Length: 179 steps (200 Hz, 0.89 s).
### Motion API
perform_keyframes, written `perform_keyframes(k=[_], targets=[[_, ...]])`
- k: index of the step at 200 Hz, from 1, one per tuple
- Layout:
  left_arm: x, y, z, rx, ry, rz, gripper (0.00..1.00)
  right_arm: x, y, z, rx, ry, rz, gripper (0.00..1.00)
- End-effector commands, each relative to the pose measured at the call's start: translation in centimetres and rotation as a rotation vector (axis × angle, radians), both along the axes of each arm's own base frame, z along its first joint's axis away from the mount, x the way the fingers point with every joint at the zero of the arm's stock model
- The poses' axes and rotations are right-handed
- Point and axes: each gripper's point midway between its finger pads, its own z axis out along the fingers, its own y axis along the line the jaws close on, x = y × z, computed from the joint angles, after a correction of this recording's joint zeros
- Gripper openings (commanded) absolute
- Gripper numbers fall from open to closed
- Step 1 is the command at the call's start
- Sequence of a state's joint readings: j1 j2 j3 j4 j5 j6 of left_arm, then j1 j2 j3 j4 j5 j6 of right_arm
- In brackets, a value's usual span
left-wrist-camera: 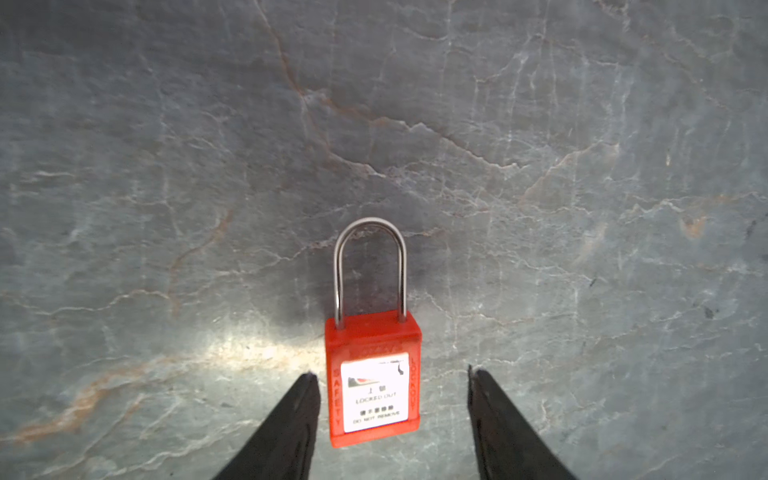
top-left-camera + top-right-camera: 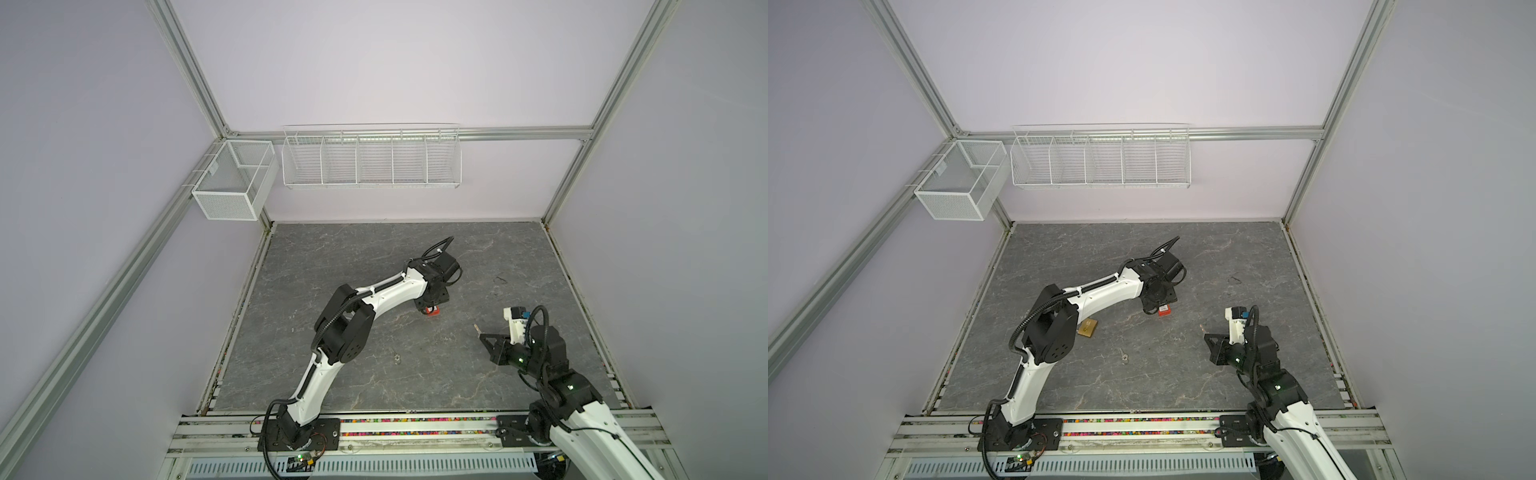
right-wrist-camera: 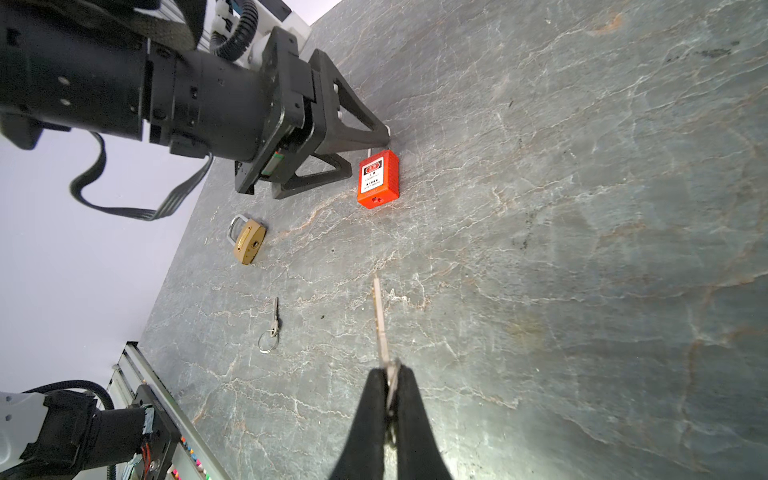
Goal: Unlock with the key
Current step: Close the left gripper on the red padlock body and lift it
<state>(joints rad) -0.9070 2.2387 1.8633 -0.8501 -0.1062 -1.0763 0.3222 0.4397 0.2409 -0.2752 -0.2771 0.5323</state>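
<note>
Two padlocks and two keys share the grey, marble-veined counter (image 2: 332, 257) as I watch from the remote station. The red plastic safety padlock with a steel shackle (image 1: 372, 336) lies flat and label-up near the middle of the counter, with both shackle legs seated in the body. My left hand (image 1: 391, 372) is down over it, its black fingers (image 1: 291, 419) part-way open on either side of the red body. One finger sits just beside the lock and the other stands off with a clear gap, so nothing is gripped. In both top views the padlock (image 2: 432, 311) shows as a red corner under that hand.

My right hand (image 3: 390, 374) is pinched closed on the head of a long pale metal key (image 3: 380, 316). The blade sticks straight out toward the red padlock (image 3: 378, 178) but is well apart from it. In a top view this hand (image 2: 484, 334) sits to the right of the lock.

A brass padlock with a silver shackle (image 3: 249, 245) lies beside the left arm, and a small silver key on a split ring (image 3: 274, 322) rests near it, untouched. A white wire rack with compartments (image 2: 370, 160) hangs on the back wall.
</note>
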Motion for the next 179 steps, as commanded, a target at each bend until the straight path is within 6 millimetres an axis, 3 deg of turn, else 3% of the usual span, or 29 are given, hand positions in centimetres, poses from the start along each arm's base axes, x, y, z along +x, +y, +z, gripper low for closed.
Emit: perform_keyframes(k=[1,68,119,138,161,172,179], targets=[[-1.0,2.0,-1.3,0.102,0.089,0.067,0.56,-0.2,-0.3,-0.2,0.008,-0.005,-0.017,0.06],[-0.3,0.5,-3.2,0.127,0.129,0.049,0.50,-0.7,-0.3,0.5,0.020,-0.028,-0.009,0.06],[-1.7,2.4,-4.9,0.251,0.221,0.032,0.45,-0.5,-0.3,0.5,0.021,-0.040,-0.013,0.06],[-2.7,3.0,-5.8,0.282,0.269,0.003,0.36,-0.5,-0.5,0.5,0.023,-0.051,-0.024,0.06],[-3.8,3.1,-6.8,0.272,0.357,-0.067,0.16,-0.6,-0.5,0.7,0.031,-0.062,-0.021,0.06],[-3.7,2.9,-6.5,0.246,0.371,-0.088,0.00,-0.5,-0.1,0.9,0.040,-0.065,0.003,0.06],[-3.3,2.7,-6.0,0.221,0.366,-0.096,0.00,-0.5,0.3,0.9,0.044,-0.063,0.026,0.06]])
